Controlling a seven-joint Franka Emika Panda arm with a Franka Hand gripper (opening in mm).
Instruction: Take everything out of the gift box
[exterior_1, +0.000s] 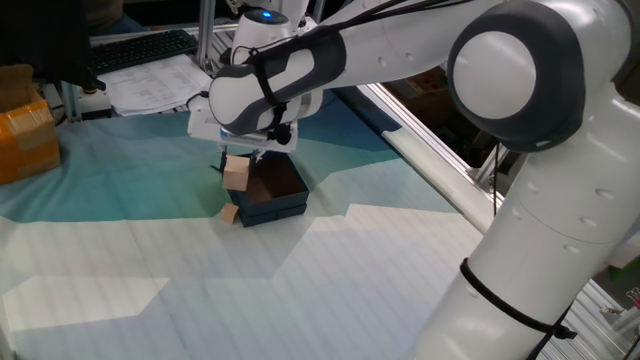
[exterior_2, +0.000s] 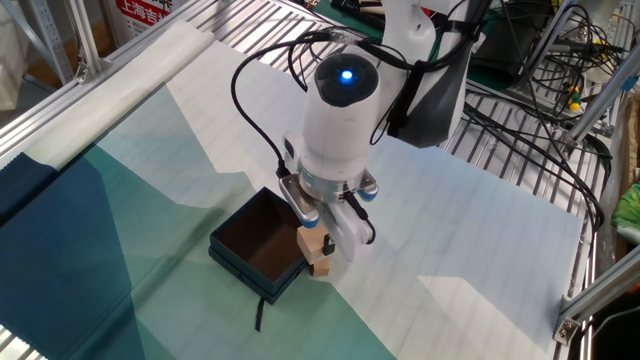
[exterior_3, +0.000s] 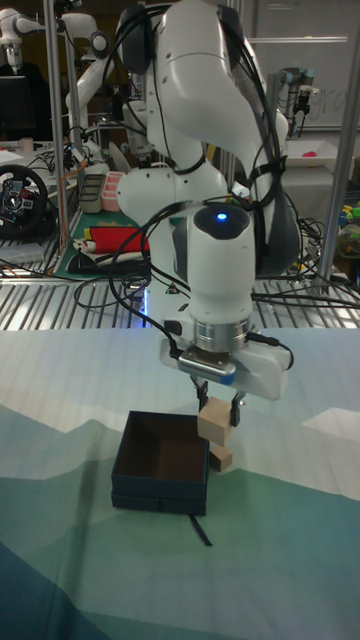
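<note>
Gripper (exterior_3: 219, 409) clamps the tan wooden cube (exterior_3: 214, 421) above the wall of the square navy gift box (exterior_3: 160, 480), clear for setting down beside the smaller tan block (exterior_3: 222, 458) outside

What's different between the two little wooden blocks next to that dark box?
The larger block hangs in the air, pinched in the gripper; the smaller block rests on the table cloth beside the box. The larger block is clearly bigger and cube-shaped; the smaller block is partly hidden beneath it, so its shape is harder to judge. Both are plain light tan wood, and both are outside the box.
</note>
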